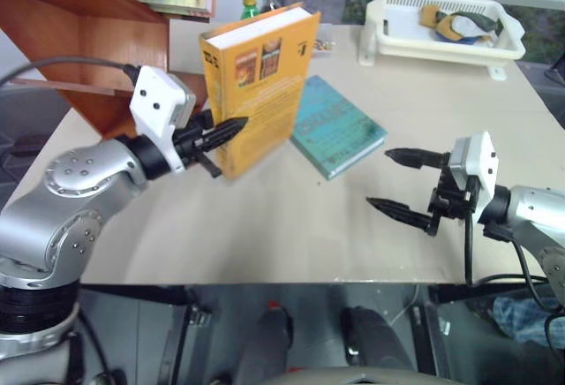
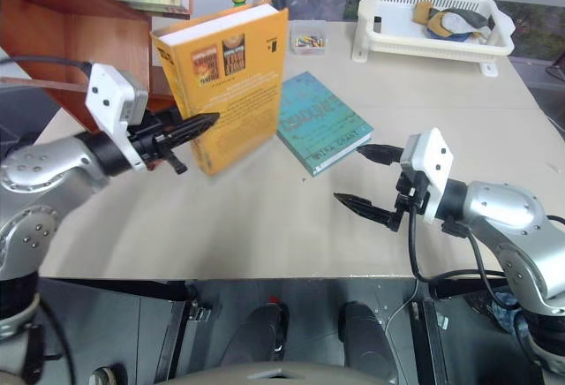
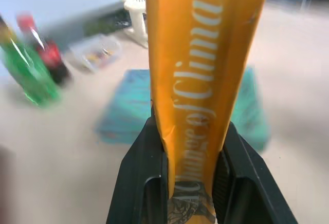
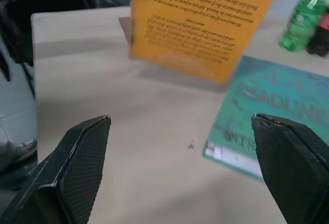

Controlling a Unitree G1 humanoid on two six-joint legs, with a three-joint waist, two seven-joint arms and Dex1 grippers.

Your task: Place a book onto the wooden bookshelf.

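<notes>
Left claw clamps book — upright, spine vertical.

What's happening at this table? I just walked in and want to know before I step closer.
The robot's left gripper is shut on the spine of a thick orange-yellow book, holding it upright above the table, near the wooden bookshelf. The right gripper hangs open and empty over the table. A teal book lies flat beside the held one, and a white basket sits at the far edge.
</notes>
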